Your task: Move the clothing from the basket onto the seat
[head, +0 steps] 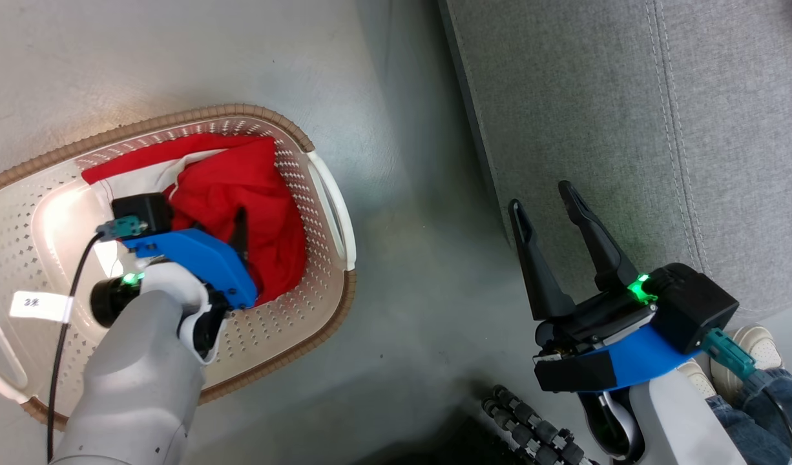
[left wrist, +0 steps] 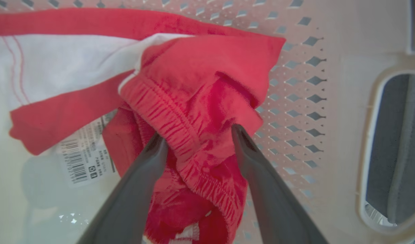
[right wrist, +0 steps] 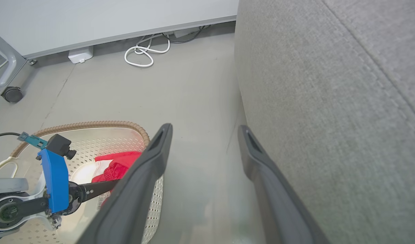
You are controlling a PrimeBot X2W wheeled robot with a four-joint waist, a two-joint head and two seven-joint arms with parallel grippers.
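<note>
The clothing (left wrist: 200, 78) sat between the left jaws, which stood spread astride a bunched elastic waistband, deep inside the basket (head: 176, 117). Soft, light and floppy, it would likely sag and trail, so that thick gathered band looked the surest hold. The crumpled heap pointed nowhere clearly; its long side lay along the basket's handle-end wall. Outside the basket, toward the seat (head: 628, 129), the right jaws hung open and empty.

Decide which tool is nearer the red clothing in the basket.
Left. The left tool, open, straddles the clothing inside the basket; the right tool hangs open by the seat, well apart.
</note>
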